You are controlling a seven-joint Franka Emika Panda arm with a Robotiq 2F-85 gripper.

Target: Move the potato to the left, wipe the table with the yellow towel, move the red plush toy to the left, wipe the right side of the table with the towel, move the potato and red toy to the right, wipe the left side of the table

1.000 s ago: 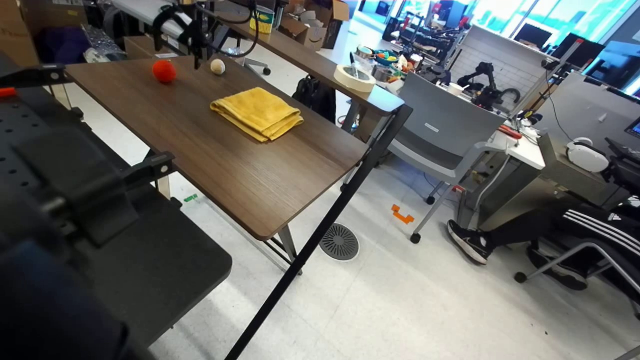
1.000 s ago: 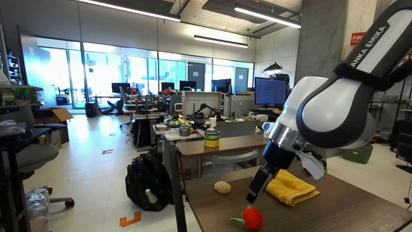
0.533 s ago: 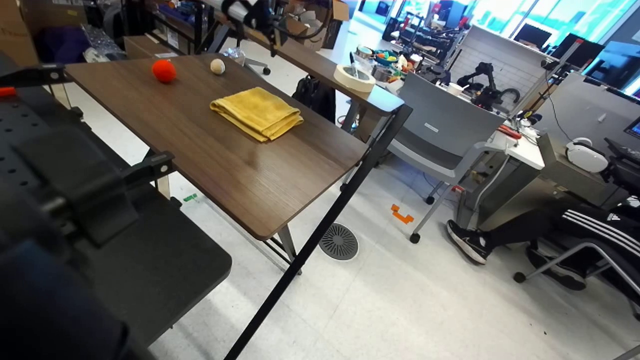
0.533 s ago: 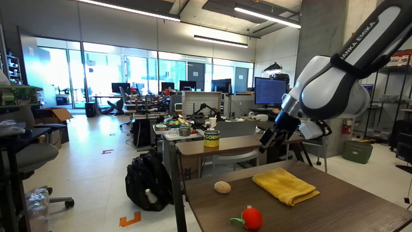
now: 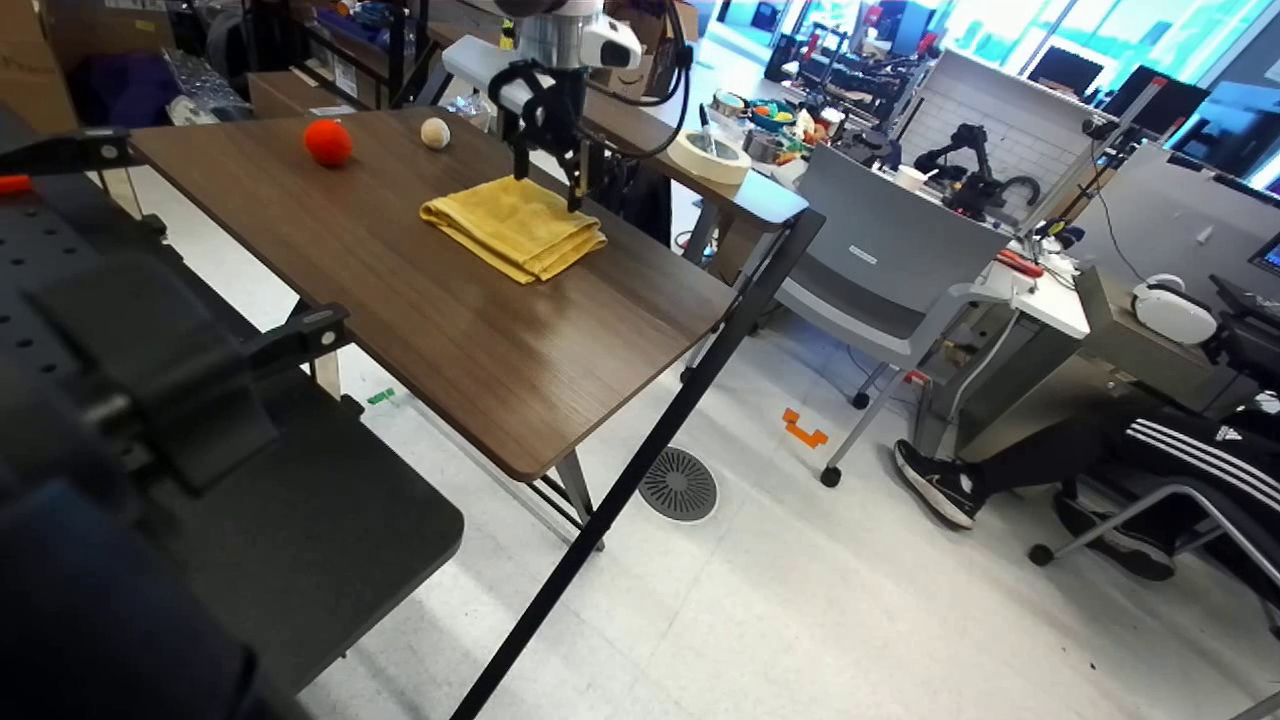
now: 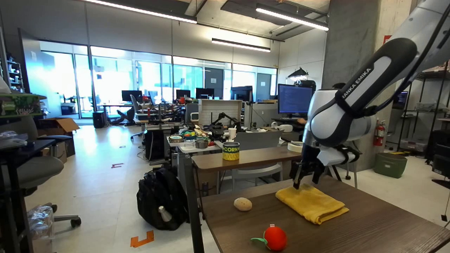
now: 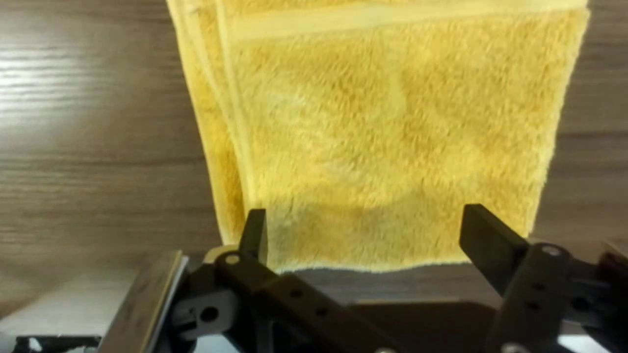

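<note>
The yellow towel (image 7: 392,122) lay folded and flat on the big brown table (image 5: 430,330), and I looked at it from close up. My gripper (image 7: 364,220) pointed down at one end of it, and its two black fingers (image 7: 490,245) were wide apart. In the wrist view, I saw both tips over the towel, near its bottom edge, one by the left side and one by the right. I could not tell if the tips touched the towel. In both exterior views, the potato (image 5: 435,133) and the red plush toy (image 5: 328,143) sat on the same table, each well away from the fingers. In an exterior view, I saw the potato (image 6: 243,204) to the left of the towel. The toy (image 6: 275,238) sat in front of the potato and a bit to the right, with a green leaf (image 6: 259,240) and a tiny pale tag (image 6: 272,225) on it. Past the table, a corn can (image 6: 231,154) and a roll of tape (image 5: 708,172) stood on a long wooden shelf (image 6: 256,157). A black backpack (image 6: 163,196) sat on the floor (image 6: 102,196)
</note>
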